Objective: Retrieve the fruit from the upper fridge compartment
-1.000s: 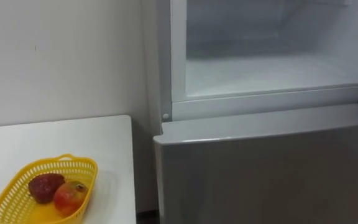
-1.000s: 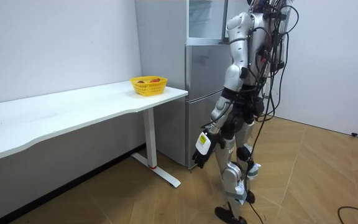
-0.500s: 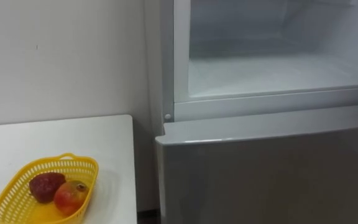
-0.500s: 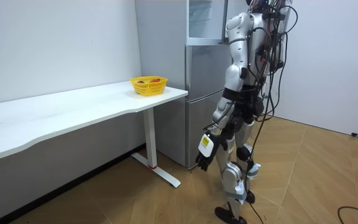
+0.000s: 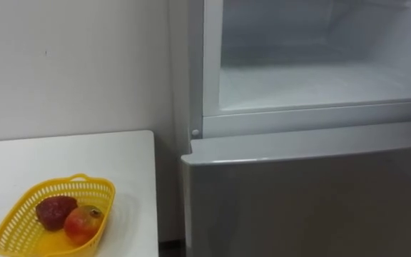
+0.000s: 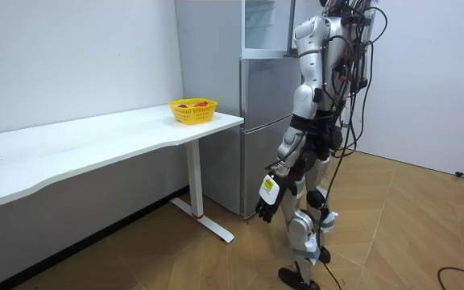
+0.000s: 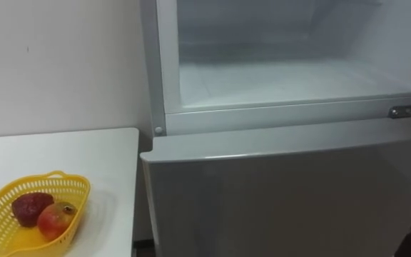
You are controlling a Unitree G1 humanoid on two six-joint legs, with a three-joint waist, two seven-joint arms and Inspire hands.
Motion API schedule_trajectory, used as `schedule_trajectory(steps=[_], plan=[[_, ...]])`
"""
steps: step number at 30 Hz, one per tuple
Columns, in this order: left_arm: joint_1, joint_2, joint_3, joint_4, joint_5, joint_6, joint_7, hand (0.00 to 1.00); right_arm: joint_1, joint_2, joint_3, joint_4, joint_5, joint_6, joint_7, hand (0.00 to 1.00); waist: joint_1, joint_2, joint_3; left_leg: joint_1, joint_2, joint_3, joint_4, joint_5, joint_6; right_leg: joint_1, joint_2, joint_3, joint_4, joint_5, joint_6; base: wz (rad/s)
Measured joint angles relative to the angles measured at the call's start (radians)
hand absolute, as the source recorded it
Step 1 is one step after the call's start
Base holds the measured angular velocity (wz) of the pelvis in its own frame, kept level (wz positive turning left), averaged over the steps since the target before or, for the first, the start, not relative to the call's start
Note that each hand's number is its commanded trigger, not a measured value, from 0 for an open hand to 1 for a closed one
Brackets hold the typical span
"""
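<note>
the two eye views look down from the robot's head, close before the fridge (image 5: pixel 191 86), and share its open upper compartment (image 5: pixel 312 78), lower door (image 5: pixel 305 200) and the table (image 5: pixel 84 153) corner with the basket (image 5: pixel 11 230). the room view stands well off, side-on to the robot, facing the same fridge and table.

The upper fridge compartment (image 5: pixel 320 78) stands open above the shut lower door (image 5: pixel 305 200); beside it, a yellow basket (image 5: pixel 20 232) holds two fruits (image 5: pixel 83 223).

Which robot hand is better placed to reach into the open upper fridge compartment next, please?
Probably right: that hand is already raised, while the left robot hand hangs low beside the thigh. It would have to rise to the upper compartment.
</note>
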Motion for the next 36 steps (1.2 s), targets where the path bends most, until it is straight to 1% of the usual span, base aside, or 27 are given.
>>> schedule_trajectory(steps=[10, 14, 16, 22, 30, 34, 36], plan=[[0.000, 0.000, -0.003, -0.004, 0.000, 0.000, 0.004, 0.00, -0.011, 0.000, -0.017, 0.001, 0.010, 0.000, -0.011, 0.00, -0.026, -0.001, -0.0002, -0.010, 0.000, -0.005, 0.000, 0.000, 0.000, -0.003, -0.001, -0.006, -0.003, 0.000, 0.000, 0.00], [-0.001, 0.000, -0.003, -0.004, 0.001, 0.000, 0.001, 0.00, -0.012, 0.000, -0.075, 0.001, 0.018, -0.011, -0.012, 0.00, -0.025, 0.000, -0.0008, -0.008, 0.000, -0.009, 0.000, 0.000, 0.000, 0.000, -0.001, -0.009, -0.003, 0.000, 0.000, 0.01], [-0.001, 0.000, -0.003, -0.003, 0.002, 0.000, 0.001, 0.00, -0.012, 0.000, -0.088, 0.003, 0.018, -0.012, -0.015, 0.00, -0.025, 0.001, -0.0008, -0.006, 0.000, -0.009, 0.000, 0.000, 0.000, 0.001, -0.001, -0.009, -0.003, 0.000, 0.000, 0.00], [-0.001, 0.000, -0.003, -0.004, 0.007, 0.000, 0.000, 0.00, -0.011, 0.000, -0.089, 0.004, 0.018, -0.012, -0.018, 0.00, -0.029, 0.002, -0.0001, 0.001, 0.000, -0.009, 0.002, 0.000, 0.000, 0.004, -0.001, -0.009, -0.003, 0.000, 0.000, 0.00], [-0.003, 0.001, -0.002, -0.006, 0.010, 0.001, -0.001, 0.00, -0.012, 0.000, -0.117, 0.014, 0.019, -0.012, -0.018, 0.00, -0.033, 0.000, -0.0001, 0.008, -0.001, -0.009, 0.006, 0.000, 0.000, 0.005, -0.003, -0.008, 0.003, -0.007, 0.000, 0.00], [-0.007, 0.001, -0.001, -0.016, 0.039, 0.001, -0.009, 0.00, -0.019, 0.000, -0.117, 0.014, -0.016, -0.010, -0.007, 0.00, -0.030, -0.002, -0.0001, 0.002, -0.001, -0.006, 0.009, 0.000, 0.000, -0.001, -0.004, -0.008, 0.003, -0.006, -0.001, 0.00], [-0.010, 0.001, 0.003, -0.016, 0.038, 0.002, -0.019, 0.00, -0.021, 0.000, -0.115, 0.012, -0.082, -0.009, -0.001, 0.00, -0.026, -0.002, -0.0002, 0.002, -0.001, 0.001, 0.010, 0.000, 0.000, -0.006, -0.005, -0.008, 0.009, -0.006, -0.001, -0.06]])
